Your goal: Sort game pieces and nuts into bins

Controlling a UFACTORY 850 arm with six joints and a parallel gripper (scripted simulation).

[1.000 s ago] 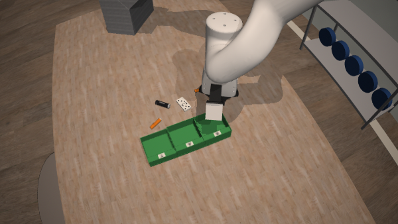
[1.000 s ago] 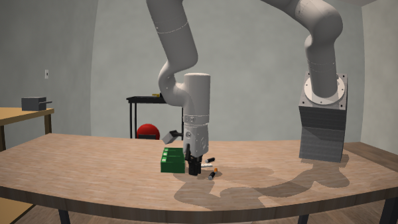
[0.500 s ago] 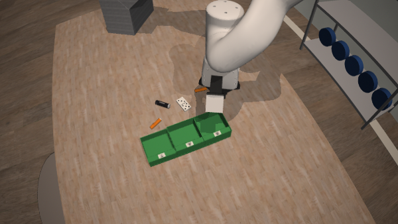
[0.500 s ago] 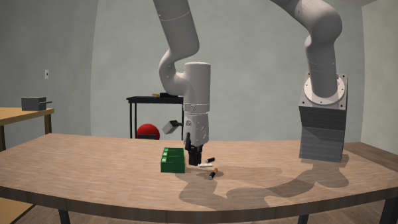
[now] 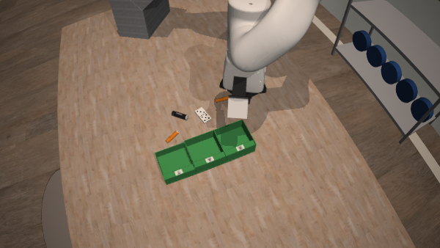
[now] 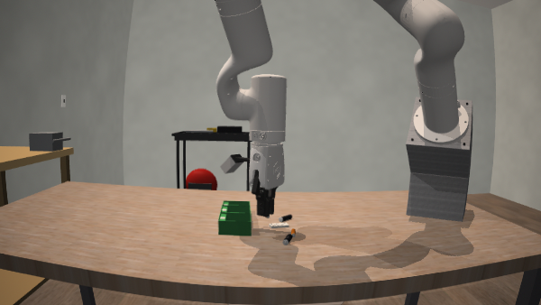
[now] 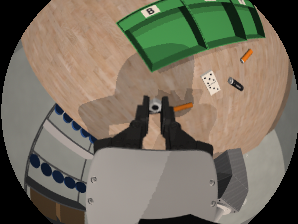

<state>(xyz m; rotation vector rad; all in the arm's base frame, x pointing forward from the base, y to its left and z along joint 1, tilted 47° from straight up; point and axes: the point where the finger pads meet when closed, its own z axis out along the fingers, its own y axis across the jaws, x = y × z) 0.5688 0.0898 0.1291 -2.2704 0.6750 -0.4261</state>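
Observation:
My gripper (image 7: 155, 104) (image 6: 265, 208) is shut on a small grey nut (image 7: 156, 104), seen end-on with a dark hole in the wrist view. It hangs a little above the table, just behind the right end of the green three-compartment bin row (image 5: 205, 150). In the top view the arm's wrist (image 5: 237, 106) hides the fingers. A white domino (image 5: 202, 114) lies on the table left of the gripper. The bin labels (image 5: 240, 147) are too small to read, except for a B in the wrist view.
A black battery (image 5: 180, 115) lies left of the domino. One orange marker (image 5: 171, 136) lies near the bins and another (image 5: 221, 99) lies by the gripper. A grey block (image 5: 137, 16) stands at the far edge. A shelf with blue discs (image 5: 396, 70) stands at the right.

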